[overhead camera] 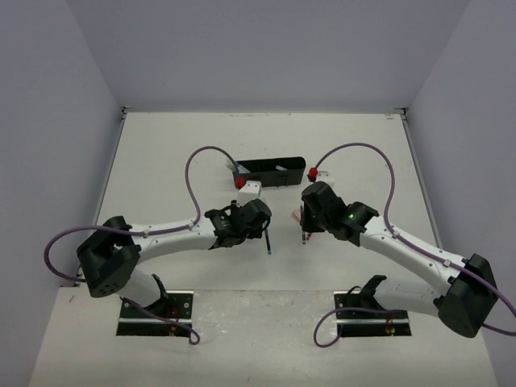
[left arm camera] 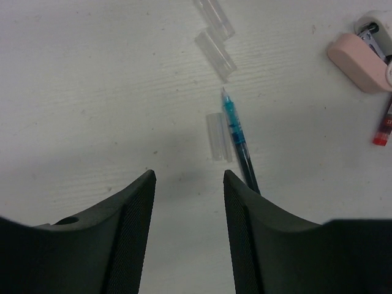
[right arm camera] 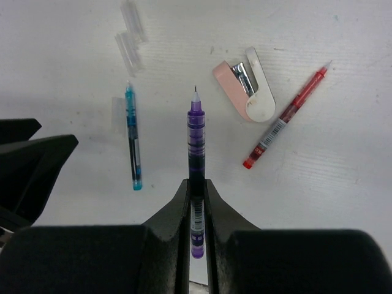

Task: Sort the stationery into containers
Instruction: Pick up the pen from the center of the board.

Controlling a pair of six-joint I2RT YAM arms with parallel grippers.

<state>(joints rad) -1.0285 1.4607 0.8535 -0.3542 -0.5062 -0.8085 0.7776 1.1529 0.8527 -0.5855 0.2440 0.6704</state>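
I watch the rig through three cameras. The overhead one sits high behind the left arm (overhead camera: 165,232) and right arm (overhead camera: 407,244), looking down across the white worktop (overhead camera: 266,137) from afar. The wrist cameras look down past the left claw (left arm camera: 188,177) and right claw (right arm camera: 196,184), close to the surface. Both show the blue pen (left arm camera: 236,125) and clear caps (left arm camera: 215,52).

The table (overhead camera: 161,145) is bearing a tray (overhead camera: 270,171) at upper centre; a blue pen (right arm camera: 133,144), red pen (right arm camera: 286,116), clear caps (right arm camera: 130,37) and pink-white piece (right arm camera: 245,86) are lying mid-frame.
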